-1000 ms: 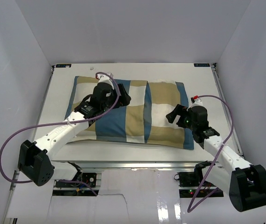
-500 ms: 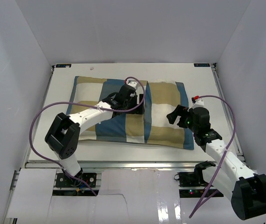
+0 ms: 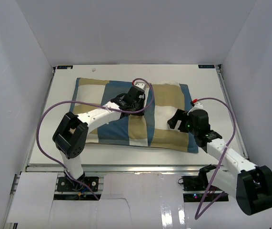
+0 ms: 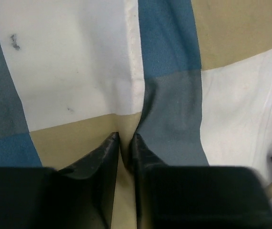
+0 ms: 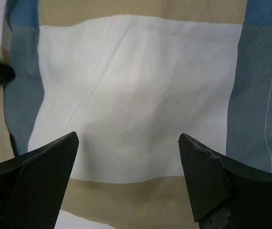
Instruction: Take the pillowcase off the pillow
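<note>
Blue-tan pillowcase point(image 4: 78, 71) hem pinched in narrow left tool point(image 4: 125, 137); right tool point(image 5: 128, 137) spread wide just above.

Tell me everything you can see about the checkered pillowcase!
The pillowcase is soft cloth checked in blue, tan and cream blocks, with a few small dark marks. It lies puffy and spread out on the white table, with a flap seam running across its middle. The left hand pinches the cloth at that seam; the open right hand is over a cream block.
</note>
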You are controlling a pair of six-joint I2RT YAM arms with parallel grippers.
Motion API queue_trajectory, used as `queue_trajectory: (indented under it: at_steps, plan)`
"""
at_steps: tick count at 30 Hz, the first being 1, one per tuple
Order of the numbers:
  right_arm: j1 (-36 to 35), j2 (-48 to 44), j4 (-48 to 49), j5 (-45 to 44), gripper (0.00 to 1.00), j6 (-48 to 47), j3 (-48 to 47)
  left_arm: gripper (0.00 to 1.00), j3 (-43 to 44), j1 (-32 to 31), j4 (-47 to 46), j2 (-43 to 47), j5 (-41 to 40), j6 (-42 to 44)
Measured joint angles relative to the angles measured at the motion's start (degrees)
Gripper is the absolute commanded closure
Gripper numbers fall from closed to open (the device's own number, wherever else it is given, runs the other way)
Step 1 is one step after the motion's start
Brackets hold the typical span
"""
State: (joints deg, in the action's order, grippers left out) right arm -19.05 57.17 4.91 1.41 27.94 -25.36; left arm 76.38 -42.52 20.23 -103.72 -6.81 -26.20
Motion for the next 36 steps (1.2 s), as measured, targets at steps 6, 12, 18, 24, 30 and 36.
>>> queue_trajectory:
  at_steps: [6, 12, 18, 24, 30, 36]
  plan:
    - [-0.1, 6.7, 1.3, -1.2, 0.09, 0.7, 0.0, 1.00, -0.7, 0.0, 0.0, 1.3, -1.7, -0.6]
    - [-0.2, 9.4, 2.6, -1.9, 0.09, 1.7, -0.1, 1.00, -6.8, 0.2, -2.5, 8.6, -0.2, -1.7]
    - [-0.2, 9.6, 1.0, -1.6, 0.11, 0.5, -1.4, 1.00, -14.6, 0.4, -8.6, 16.4, -0.5, -4.1]
    - [-2.0, 3.8, -6.1, -5.3, 0.17, -0.8, -7.0, 1.00, -25.0, 0.8, -17.5, 18.3, 1.6, -5.8]
    - [-10.4, 5.6, -6.9, -9.6, 0.18, -2.6, -19.4, 1.00, -30.4, 0.8, -23.6, 18.3, 1.5, -5.8]
    - [-19.9, 19.5, -6.7, -16.2, 0.18, -3.1, -30.7, 1.00, -33.1, 1.1, -27.1, 19.0, 0.7, -6.5]
